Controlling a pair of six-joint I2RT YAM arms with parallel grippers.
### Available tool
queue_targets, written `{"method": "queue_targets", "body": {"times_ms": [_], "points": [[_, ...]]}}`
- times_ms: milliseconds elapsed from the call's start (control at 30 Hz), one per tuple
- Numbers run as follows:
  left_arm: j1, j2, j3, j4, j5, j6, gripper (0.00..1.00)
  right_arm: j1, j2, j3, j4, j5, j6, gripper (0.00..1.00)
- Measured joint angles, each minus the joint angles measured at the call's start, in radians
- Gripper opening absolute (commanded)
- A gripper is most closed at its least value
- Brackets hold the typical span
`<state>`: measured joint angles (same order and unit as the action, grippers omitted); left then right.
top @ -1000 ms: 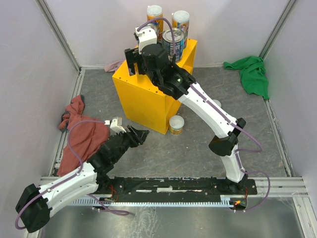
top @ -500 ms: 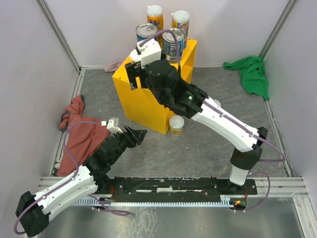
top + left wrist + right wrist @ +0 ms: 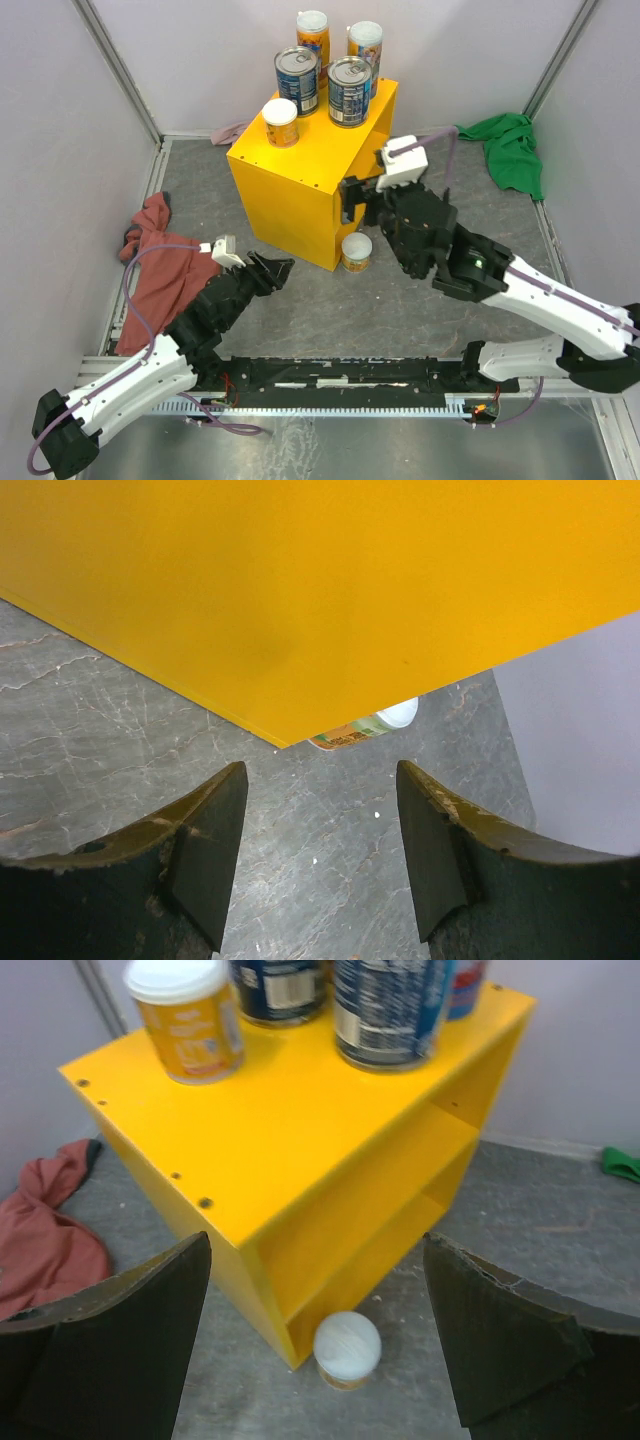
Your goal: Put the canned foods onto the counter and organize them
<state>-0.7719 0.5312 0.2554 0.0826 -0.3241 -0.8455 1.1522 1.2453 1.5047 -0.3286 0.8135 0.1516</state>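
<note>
Close to the arm bases, the left claw [image 3: 283, 267] hangs over the grey tabletop [image 3: 330, 315], its fingers parted with nothing between them. Off to that claw's left a red cloth [image 3: 160, 285] lies crumpled on the tabletop. Straight ahead of the left claw rises a plain side wall of the yellow cabinet [image 3: 295, 195]. Ahead and to this claw's right, past the cabinet's near corner, a short white-lidded can [image 3: 356, 251] stands upright on the tabletop just beside the cabinet's foot; whether the two touch I cannot tell.

Above that can and a little to its right, the right claw [image 3: 318, 1250] hangs wide open and empty, facing the cabinet's open shelved side and apart from it. On the cabinet's flat top, ahead and left of the right claw, a second short can [image 3: 280, 121] with an orange label stands near the left corner. Farther ahead stand the left blue can [image 3: 298, 80] and the right blue can [image 3: 350, 90], close together, silver tops up. Beyond them, seemingly at the top's far edge, are the left orange can [image 3: 313, 35] and the right orange can [image 3: 364, 42], both upright. Well off to the right claw's right, a green cloth [image 3: 510, 150] lies by the far wall.
</note>
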Motion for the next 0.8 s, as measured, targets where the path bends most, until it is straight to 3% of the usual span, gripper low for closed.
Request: {"method": "queue_targets", "body": {"times_ms": [300,433,800], "points": [[0.0,0.028,0.0,0.003,0.002,0.0,0.69,0.0,-0.252,-0.36,-0.05,0.172,0.169,0.94],[0.0,0.029,-0.008,0.016,0.003,0.0,0.69,0.0,-0.285,-0.454,-0.107,0.245,0.257,1.0],[0.0,0.019,-0.037,0.032,0.012,0.0,0.69,-0.075,-0.269,-0.615,-0.317,0.352,0.606,0.99]]}}
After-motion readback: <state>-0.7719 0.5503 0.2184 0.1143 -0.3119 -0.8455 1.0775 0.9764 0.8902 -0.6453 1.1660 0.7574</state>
